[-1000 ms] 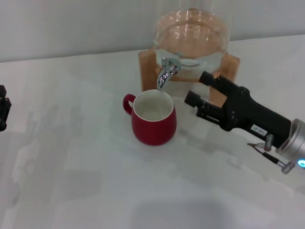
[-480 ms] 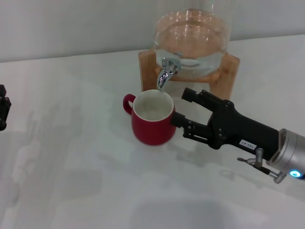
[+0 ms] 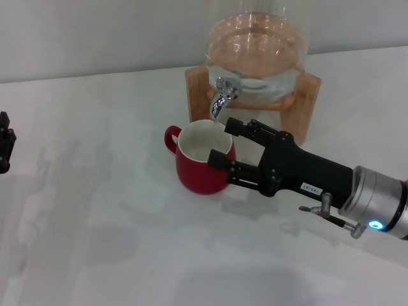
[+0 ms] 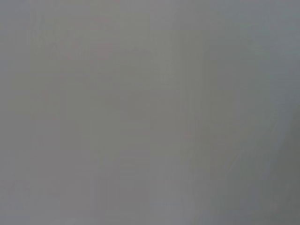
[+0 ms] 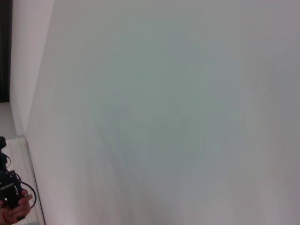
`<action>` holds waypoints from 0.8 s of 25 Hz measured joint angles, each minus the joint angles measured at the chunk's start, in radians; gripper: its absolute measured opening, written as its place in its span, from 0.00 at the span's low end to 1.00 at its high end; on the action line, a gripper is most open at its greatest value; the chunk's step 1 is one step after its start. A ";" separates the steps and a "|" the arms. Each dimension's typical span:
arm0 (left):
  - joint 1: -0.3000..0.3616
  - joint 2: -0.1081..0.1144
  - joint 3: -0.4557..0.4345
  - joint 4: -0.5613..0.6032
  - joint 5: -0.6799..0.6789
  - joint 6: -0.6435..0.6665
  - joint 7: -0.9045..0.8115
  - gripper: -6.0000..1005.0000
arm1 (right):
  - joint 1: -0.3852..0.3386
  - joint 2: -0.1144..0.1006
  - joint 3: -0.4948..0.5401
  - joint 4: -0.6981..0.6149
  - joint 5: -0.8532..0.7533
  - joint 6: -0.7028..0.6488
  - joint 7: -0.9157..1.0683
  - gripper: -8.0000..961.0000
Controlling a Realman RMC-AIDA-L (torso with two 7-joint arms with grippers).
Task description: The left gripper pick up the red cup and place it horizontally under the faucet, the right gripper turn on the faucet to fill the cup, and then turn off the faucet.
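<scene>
The red cup (image 3: 194, 172) stands upright on the white table, white inside, with its handle pointing to the robot's left. Its mouth sits just below the spout of the chrome faucet (image 3: 222, 95). My right gripper (image 3: 222, 141) is open at the cup's right side. One finger lies over the rim near the spout, and the other overlaps the cup's front wall. Whether they touch the cup I cannot tell. Only a black edge of my left gripper (image 3: 4, 150) shows, at the far left, well away from the cup.
The faucet belongs to a clear glass jar (image 3: 258, 48) holding water, set on a wooden stand (image 3: 306, 102) at the back. In the right wrist view a person's hand (image 5: 11, 206) holds a black device beyond the table's edge.
My right gripper has swept left from beside the wooden stand to the cup's right side, still open. The cup, the faucet and the left gripper have not moved.
</scene>
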 joint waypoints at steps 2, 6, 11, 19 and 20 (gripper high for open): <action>0.000 0.000 0.000 0.000 0.000 0.001 0.000 0.67 | 0.001 0.000 -0.001 -0.007 0.000 0.015 0.001 0.87; -0.002 0.000 0.000 0.000 0.000 0.001 0.000 0.67 | 0.007 0.001 -0.003 -0.009 0.000 0.034 0.009 0.87; -0.005 0.000 0.000 0.000 0.000 0.001 0.000 0.67 | 0.010 0.001 -0.015 -0.023 0.003 0.062 0.012 0.87; -0.006 0.000 0.000 0.000 0.000 0.001 0.000 0.67 | 0.012 0.001 -0.015 -0.031 0.002 0.072 0.013 0.88; -0.006 0.000 0.000 0.000 0.000 0.001 0.000 0.67 | 0.012 0.001 -0.016 -0.033 0.002 0.072 0.013 0.88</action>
